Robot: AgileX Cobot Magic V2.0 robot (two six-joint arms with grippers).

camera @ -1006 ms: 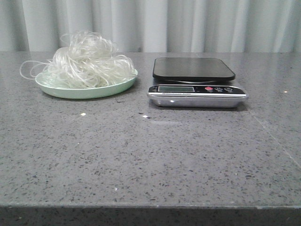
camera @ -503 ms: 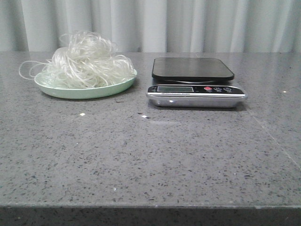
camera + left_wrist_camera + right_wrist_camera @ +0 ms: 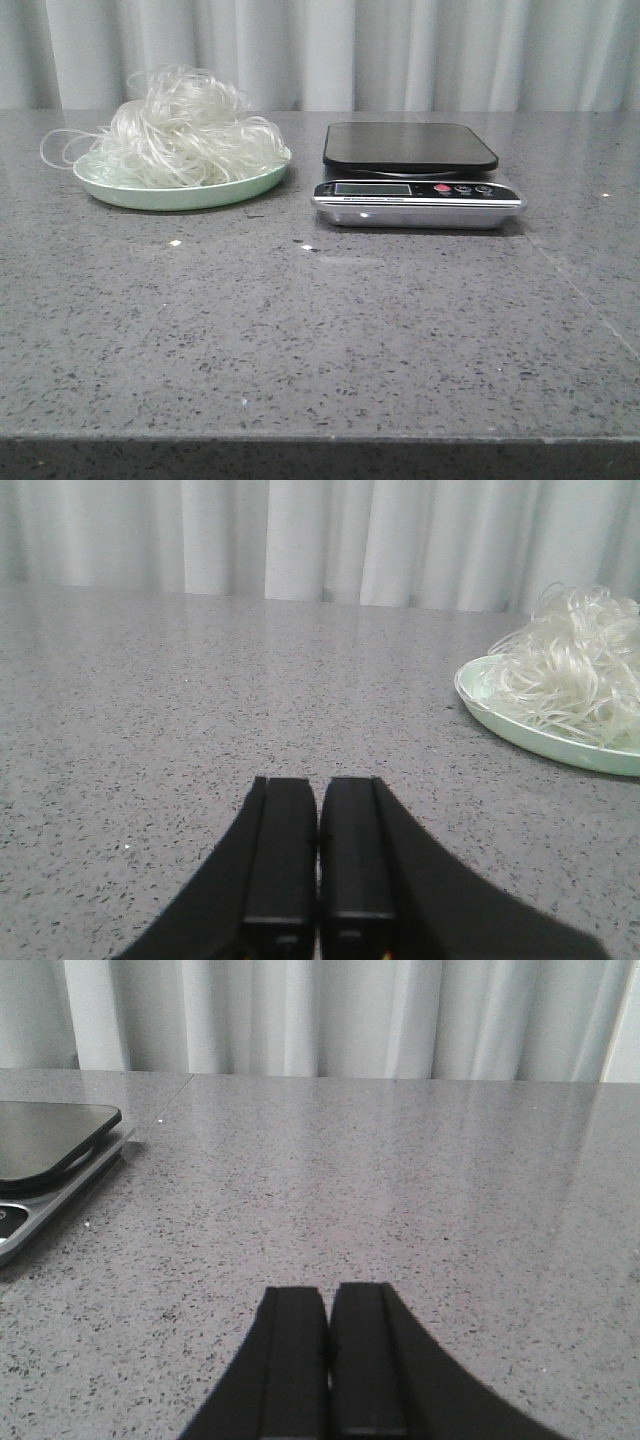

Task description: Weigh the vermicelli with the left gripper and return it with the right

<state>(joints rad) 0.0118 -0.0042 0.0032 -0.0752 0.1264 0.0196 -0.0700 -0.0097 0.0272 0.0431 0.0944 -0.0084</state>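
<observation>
On the plate (image 3: pixel 150 193) the vermicelli (image 3: pixel 180 135) lies unmoved (scale (image 3: pixel 415 178) too); left tool (image 3: pixel 318 880) and right tool (image 3: pixel 329 1365) clenched.

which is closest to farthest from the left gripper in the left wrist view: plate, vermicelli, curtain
1. Pale green plate: its near rim lies closest to the left gripper, off to one side on the table.
2. Vermicelli: heaped on that plate, just behind the rim.
3. Curtain: beyond the table's far edge.

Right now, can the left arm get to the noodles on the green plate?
Probably yes. The left gripper is shut with bare table ahead, and nothing stands between it and the vermicelli on the plate. It must open first.
</observation>
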